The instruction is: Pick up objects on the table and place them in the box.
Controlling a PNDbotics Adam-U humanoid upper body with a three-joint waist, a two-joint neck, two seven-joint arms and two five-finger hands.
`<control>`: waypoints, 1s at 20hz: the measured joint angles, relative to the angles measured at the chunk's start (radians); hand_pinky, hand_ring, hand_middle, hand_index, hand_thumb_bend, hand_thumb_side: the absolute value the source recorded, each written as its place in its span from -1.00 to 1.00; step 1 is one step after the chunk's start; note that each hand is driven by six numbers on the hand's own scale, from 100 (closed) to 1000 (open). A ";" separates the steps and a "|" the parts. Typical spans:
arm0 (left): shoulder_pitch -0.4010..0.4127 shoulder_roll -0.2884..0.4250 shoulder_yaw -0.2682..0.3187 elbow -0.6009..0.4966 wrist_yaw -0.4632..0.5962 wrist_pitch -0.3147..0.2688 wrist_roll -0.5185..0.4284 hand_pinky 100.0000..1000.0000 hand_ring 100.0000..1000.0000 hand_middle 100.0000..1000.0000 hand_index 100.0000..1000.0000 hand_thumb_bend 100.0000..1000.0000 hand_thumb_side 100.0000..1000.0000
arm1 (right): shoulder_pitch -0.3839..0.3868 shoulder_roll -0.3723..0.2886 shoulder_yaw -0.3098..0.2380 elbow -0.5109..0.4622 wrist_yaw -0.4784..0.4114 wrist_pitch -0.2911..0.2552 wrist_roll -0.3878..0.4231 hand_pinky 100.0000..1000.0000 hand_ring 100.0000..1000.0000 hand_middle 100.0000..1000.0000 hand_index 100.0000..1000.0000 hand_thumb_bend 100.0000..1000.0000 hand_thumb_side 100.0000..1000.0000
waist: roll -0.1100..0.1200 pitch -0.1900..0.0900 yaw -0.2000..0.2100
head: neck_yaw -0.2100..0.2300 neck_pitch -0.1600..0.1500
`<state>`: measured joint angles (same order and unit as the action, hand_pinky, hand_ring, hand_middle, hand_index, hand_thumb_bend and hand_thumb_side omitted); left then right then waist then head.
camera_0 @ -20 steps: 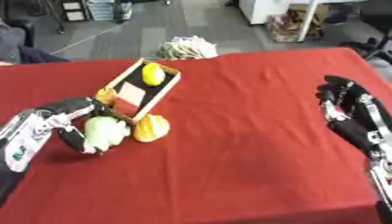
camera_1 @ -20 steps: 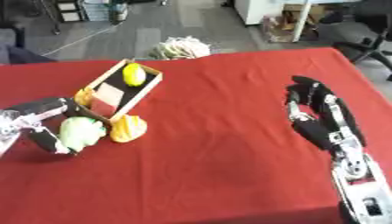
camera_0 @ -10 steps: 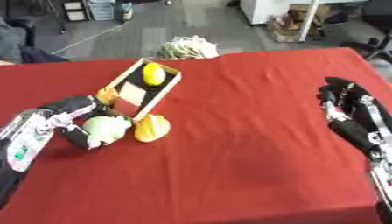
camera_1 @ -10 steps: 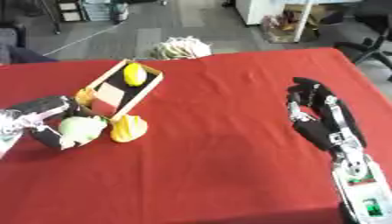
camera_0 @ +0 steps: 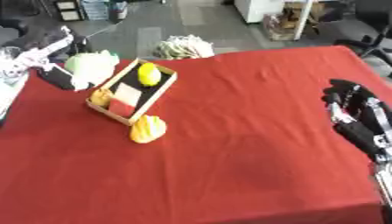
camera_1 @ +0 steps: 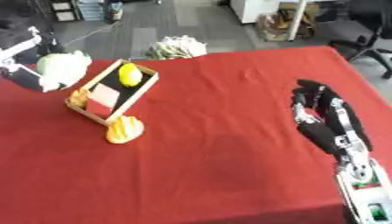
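Red tablecloth (camera_0: pixel 229 166) covers the table.

One box (camera_0: pixel 164 89): shallow wooden tray with a dark floor, sitting askew left of centre.

Inside the box, two items:
- one yellow lemon-shaped piece (camera_0: pixel 148 74) at the far end
- one pale pink square (camera_0: pixel 127 93) mid-box, red on its near side

One small orange piece (camera_0: pixel 100 96) sits at the box's left wall; can't tell whether it's inside or just outside.

One yellow-orange ridged object (camera_0: pixel 147 129) lies on the cloth, touching or just off the box's near corner, outside the box.

One pale green leafy object (camera_0: pixel 90 66), cabbage-like, is up off the cloth at the far left, beside the box's far-left edge. Left hand (camera_1: pixel 23 75) is clamped on it: dark fingers wrap under and behind it, and the arm comes in from the upper-left corner.

Right hand (camera_1: pixel 325 120) is at the right side, above the cloth, well apart from the box. Fingers are spread and relaxed, nothing in them.

Count outside the box: one on the cloth and one in the left hand.

One pale bundle (camera_0: pixel 182 46) lies on the floor past the table's far edge; too blurred to identify.
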<state>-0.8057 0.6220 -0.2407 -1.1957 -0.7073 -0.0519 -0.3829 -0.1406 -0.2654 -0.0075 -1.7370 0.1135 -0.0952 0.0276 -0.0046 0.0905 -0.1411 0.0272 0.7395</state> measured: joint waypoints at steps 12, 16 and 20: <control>-0.127 -0.084 0.137 0.305 -0.185 0.143 0.175 0.30 -0.07 -0.08 0.31 -0.07 -1.00 | -0.065 0.031 0.021 0.017 -0.003 0.002 0.013 0.45 0.37 0.28 0.56 -1.00 -0.43 | 0.000 0.086 -0.148 | 0.133 -0.101; -0.132 -0.098 0.155 0.383 -0.214 0.153 0.223 0.37 0.05 0.05 0.45 0.07 -1.00 | -0.069 0.034 0.021 0.025 -0.003 0.002 0.013 0.44 0.37 0.27 0.55 -1.00 -0.43 | 0.001 0.095 -0.160 | 0.151 -0.108; -0.134 -0.103 0.158 0.416 -0.222 0.149 0.221 0.47 0.24 0.28 0.58 0.24 -0.90 | -0.070 0.039 0.021 0.026 -0.003 0.002 0.013 0.44 0.34 0.27 0.55 -1.00 -0.42 | 0.002 0.095 -0.161 | 0.155 -0.108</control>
<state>-0.9401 0.5192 -0.0823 -0.7799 -0.9290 0.0966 -0.1615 -0.2107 -0.2264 0.0137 -1.7111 0.1109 -0.0933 0.0403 -0.0026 0.1857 -0.3025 0.1822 0.6318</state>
